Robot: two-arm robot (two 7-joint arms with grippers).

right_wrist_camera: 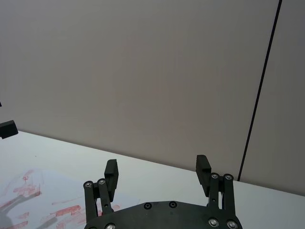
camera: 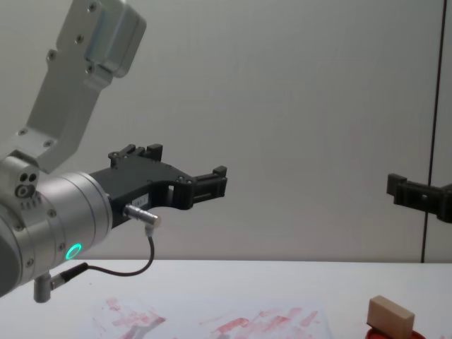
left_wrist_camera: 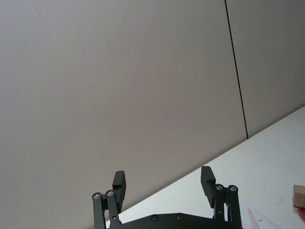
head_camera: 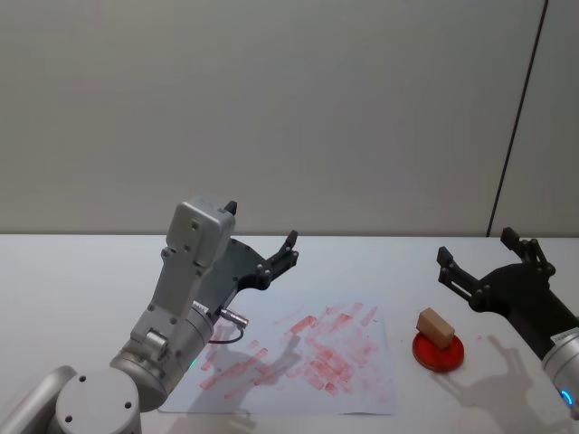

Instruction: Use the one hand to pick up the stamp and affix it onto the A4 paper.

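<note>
Plainly, the stamp (head_camera: 435,326) sat tilted on the ink pad (head_camera: 438,353), at three o'clock from the paper (head_camera: 375,362). It looked light, stiff and easy to pinch across its long flat sides. The right gripper (head_camera: 478,249) hovered spread at its one o'clock. The left gripper (head_camera: 261,226) hung spread above the paper's ten o'clock.

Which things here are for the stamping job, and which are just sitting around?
For the job:
stamp, resting on the red ink pad
A4 paper
right gripper, open, nearest the stamp

Just sitting around:
red ink pad
left gripper, open, raised near the paper
table
</note>
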